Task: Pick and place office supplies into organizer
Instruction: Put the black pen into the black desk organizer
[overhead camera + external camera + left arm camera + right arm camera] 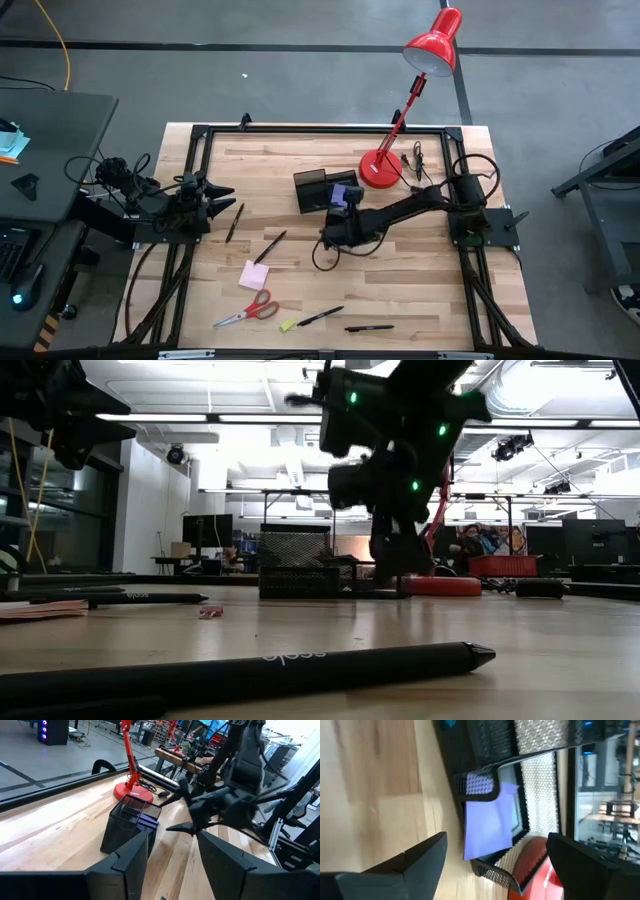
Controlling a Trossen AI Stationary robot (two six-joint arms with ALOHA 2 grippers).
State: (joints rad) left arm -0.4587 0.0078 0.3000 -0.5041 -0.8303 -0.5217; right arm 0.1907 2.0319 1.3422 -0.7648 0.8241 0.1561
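The organizer, a black mesh box, stands at the table's far middle beside the lamp's base. A purple sticky-note pad sits in its compartment nearest the lamp, tilted, one edge sticking out over the rim. My right gripper hovers open just in front of that compartment, its fingers apart on either side of the pad and touching nothing. My left gripper waits open at the table's left edge. A pink pad, red-handled scissors, several black pens and a tiny yellow piece lie on the table.
A red desk lamp stands with its round base right of the organizer, its head leaning out past the far edge. One pen lies close to the near edge. A black frame runs round the table.
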